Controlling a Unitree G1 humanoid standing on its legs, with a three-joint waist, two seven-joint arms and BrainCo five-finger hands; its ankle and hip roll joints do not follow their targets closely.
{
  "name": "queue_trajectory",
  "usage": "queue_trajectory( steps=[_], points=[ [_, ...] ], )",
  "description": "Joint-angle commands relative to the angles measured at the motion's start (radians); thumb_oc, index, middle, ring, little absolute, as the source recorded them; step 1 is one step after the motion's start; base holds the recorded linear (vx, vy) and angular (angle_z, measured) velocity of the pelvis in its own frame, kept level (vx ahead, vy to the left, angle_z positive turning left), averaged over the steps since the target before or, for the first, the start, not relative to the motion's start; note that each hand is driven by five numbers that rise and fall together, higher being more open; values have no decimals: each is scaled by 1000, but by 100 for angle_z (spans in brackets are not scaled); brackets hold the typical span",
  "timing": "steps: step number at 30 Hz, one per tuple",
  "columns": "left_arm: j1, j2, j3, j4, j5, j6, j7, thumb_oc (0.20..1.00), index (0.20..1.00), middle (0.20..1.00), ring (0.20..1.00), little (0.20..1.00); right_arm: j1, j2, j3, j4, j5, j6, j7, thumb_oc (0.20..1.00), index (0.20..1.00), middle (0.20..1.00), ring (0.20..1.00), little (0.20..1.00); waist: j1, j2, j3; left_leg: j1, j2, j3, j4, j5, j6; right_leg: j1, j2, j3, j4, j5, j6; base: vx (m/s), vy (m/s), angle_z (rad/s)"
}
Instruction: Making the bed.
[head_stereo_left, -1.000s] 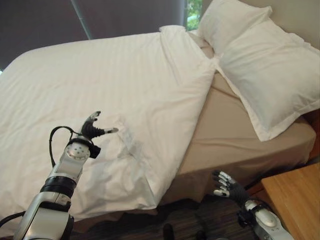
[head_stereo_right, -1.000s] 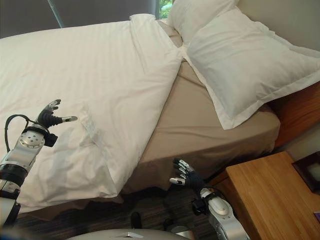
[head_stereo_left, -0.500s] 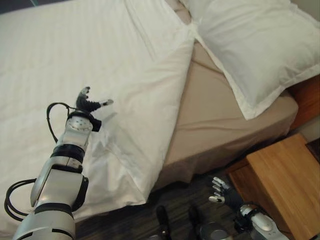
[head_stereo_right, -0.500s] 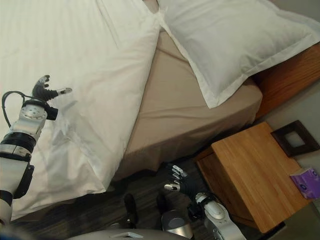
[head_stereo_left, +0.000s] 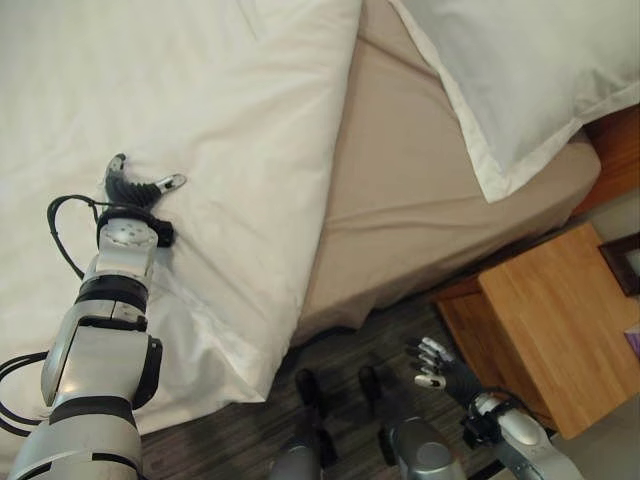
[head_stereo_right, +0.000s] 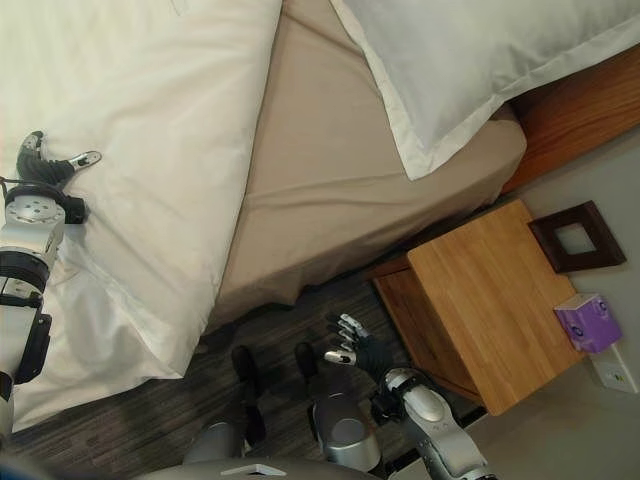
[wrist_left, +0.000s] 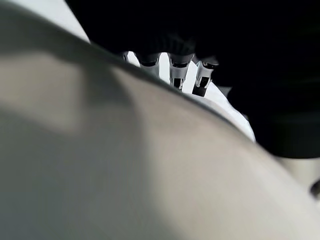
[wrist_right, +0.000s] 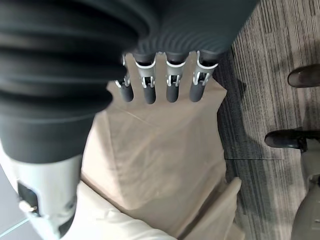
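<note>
Your left hand (head_stereo_left: 132, 188) rests on the white duvet (head_stereo_left: 200, 90) near its lower corner, fingers spread and relaxed, gripping nothing. The duvet lies over the bed, leaving the tan fitted sheet (head_stereo_left: 420, 190) bare up to the white pillow (head_stereo_left: 530, 70). Your right hand (head_stereo_left: 440, 365) hangs open above the dark floor (head_stereo_right: 150, 420), beside the wooden nightstand (head_stereo_right: 490, 300).

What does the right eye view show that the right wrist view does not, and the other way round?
Extra in the right eye view: the left hand on the white duvet, the pillow, the wooden nightstand, and beside it a dark frame and a purple box. Extra in the right wrist view: straight fingers seen close. Shared: the right hand, the beige sheet, the dark floor.
</note>
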Motion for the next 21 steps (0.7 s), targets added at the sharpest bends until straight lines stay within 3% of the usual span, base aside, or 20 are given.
queue_trajectory(
  steps=[1,2,8,10,12,14,16,17,21],
  points=[
    [-54,17,-14,48,12,-9,14,1000,1000,1000,1000,1000,35,0,-32,-65,25,-45,1,1000,1000,1000,1000,1000,31,4,-43,120,1,33,6,-52,-57,-66,1,-21,10,73,118,0,0,0],
    [-22,-39,-27,58,18,-1,-44,200,200,200,200,200,41,-5,-31,-56,25,-36,10,1000,1000,1000,1000,1000,30,10,-18,113,2,32,6,-57,-61,-74,-3,-35,10,68,122,0,0,0],
    [3,-93,-58,40,60,1,-91,200,200,200,200,200,53,-16,-35,-52,18,-24,26,1000,1000,1000,1000,1000,22,18,-22,127,0,46,6,-61,-63,-68,-4,-34,10,68,122,13,17,-5],
    [4,-128,-71,12,64,-7,-96,200,200,200,200,200,54,-20,-37,-53,21,-22,33,1000,1000,1000,1000,1000,18,22,-27,136,0,51,6,-64,-63,-60,-5,-32,10,66,121,27,25,-5],
    [11,-217,-118,-80,63,-25,-111,200,200,200,200,200,63,-30,-45,-63,22,-19,45,1000,1000,1000,1000,1000,12,36,-35,157,-4,49,6,-74,-61,-40,-10,-37,10,57,120,19,15,-1],
    [11,-217,-118,-81,63,-24,-111,200,200,200,200,200,63,-30,-45,-64,22,-19,45,1000,1000,1000,1000,1000,13,35,-38,152,-5,51,6,-70,-61,-45,-10,-36,10,60,119,2,2,6],
    [34,-339,-158,-309,-40,-61,-125,200,200,200,200,200,49,-27,-50,-46,16,-13,31,1000,1000,1000,1000,1000,6,58,-39,174,-13,38,6,-77,-57,-14,-24,-50,10,51,118,0,0,0],
    [34,-338,-158,-310,-40,-60,-125,200,200,200,200,200,48,-26,-50,-46,16,-13,31,1000,1000,1000,1000,1000,6,57,-41,171,-13,39,6,-74,-57,-17,-24,-49,10,53,117,7,19,4],
    [48,-419,-234,-592,-179,-109,-153,200,200,200,200,200,34,-13,-58,-35,32,-7,15,1000,1000,1000,1000,1000,3,76,-51,190,-22,31,6,-81,-52,6,-31,-55,10,49,115,8,5,3]
  ],
)
